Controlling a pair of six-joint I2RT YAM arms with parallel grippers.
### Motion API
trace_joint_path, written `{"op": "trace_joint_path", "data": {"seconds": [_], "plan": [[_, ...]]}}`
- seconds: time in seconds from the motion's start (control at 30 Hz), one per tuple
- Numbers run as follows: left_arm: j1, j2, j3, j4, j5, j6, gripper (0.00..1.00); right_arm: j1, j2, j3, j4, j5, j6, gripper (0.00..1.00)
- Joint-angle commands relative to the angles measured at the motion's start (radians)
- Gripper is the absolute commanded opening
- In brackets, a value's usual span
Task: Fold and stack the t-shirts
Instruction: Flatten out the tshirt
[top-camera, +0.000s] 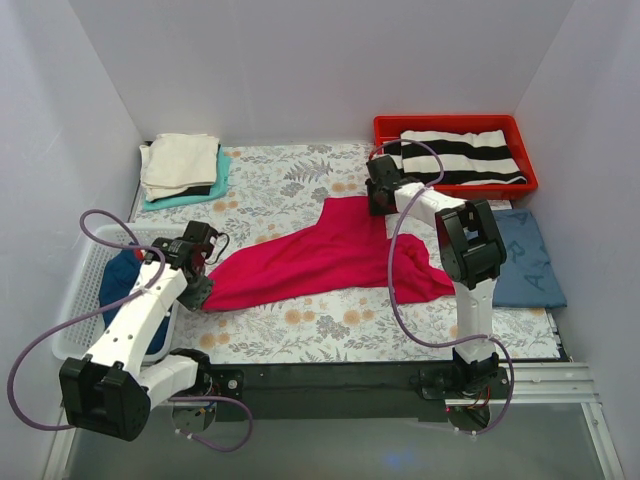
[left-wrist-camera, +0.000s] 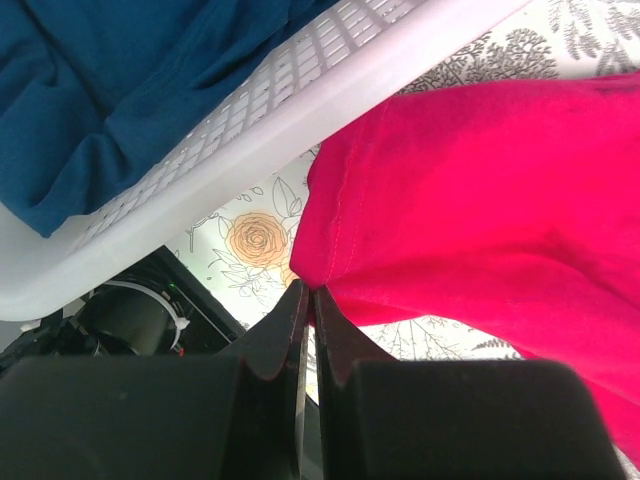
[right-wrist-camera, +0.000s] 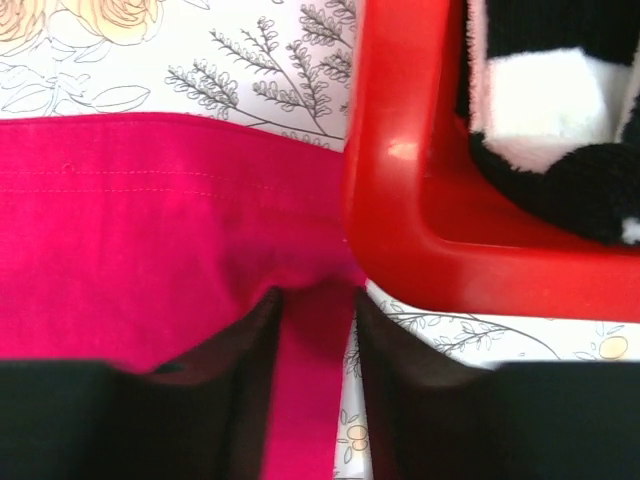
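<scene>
Crimson t-shirt (top-camera: 330, 255), long axis near-left to far-right, left fingers (left-wrist-camera: 280, 340) pinching corner, right fingers (right-wrist-camera: 240, 350) parted

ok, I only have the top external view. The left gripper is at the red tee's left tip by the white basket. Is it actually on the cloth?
Observer: Yes. In the left wrist view the left gripper is shut, pinching the hemmed corner of the red t-shirt.
Operator: And the other arm, at the far edge?
Observer: In the right wrist view the right gripper has its jaws apart, with a strip of the red cloth lying between them.
Operator: Anything crowding it?
Observer: The corner of the red tray sits right beside one finger. I cannot tell whether they touch.
</scene>
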Motion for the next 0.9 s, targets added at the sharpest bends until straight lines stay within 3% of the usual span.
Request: {"op": "trace_joint_path", "data": {"seconds": [0.0,0.03,0.07,0.1,0.17,0.23,0.33,0.47,0.7,0.87], "plan": [[0.006,0.023,-0.012,-0.045,-0.017,-0.009,0.0,0.002,0.023,-0.002,-0.017,-0.011,0.009,0.36],[0.006,0.023,-0.003,-0.021,-0.018,0.003,0.0,0.002,0.008,-0.015,-0.018,-0.016,0.01,0.13],[0.006,0.023,0.005,-0.013,-0.021,0.011,0.0,0.004,-0.002,-0.032,-0.021,-0.013,0.009,0.03],[0.006,0.023,0.014,-0.007,-0.03,0.013,0.03,0.004,-0.014,-0.059,-0.025,-0.004,0.018,0.01],[0.006,0.024,0.048,0.03,-0.039,0.048,0.1,0.004,-0.057,-0.09,-0.029,0.03,0.021,0.01],[0.006,0.038,0.074,0.071,-0.056,0.087,0.26,0.004,-0.109,-0.122,-0.032,0.048,0.027,0.01],[0.006,0.073,0.131,0.12,-0.084,0.123,0.4,0.002,-0.188,-0.15,-0.045,0.108,0.029,0.01],[0.006,0.122,0.204,0.183,-0.109,0.196,0.49,0.002,-0.287,-0.177,-0.072,0.205,0.04,0.01],[0.008,0.271,0.206,0.355,0.003,0.266,0.51,0.002,-0.403,-0.21,-0.158,0.36,0.104,0.01],[0.011,0.394,0.188,0.455,0.039,0.296,0.51,-0.004,-0.45,-0.233,-0.138,0.249,0.077,0.01]]}}
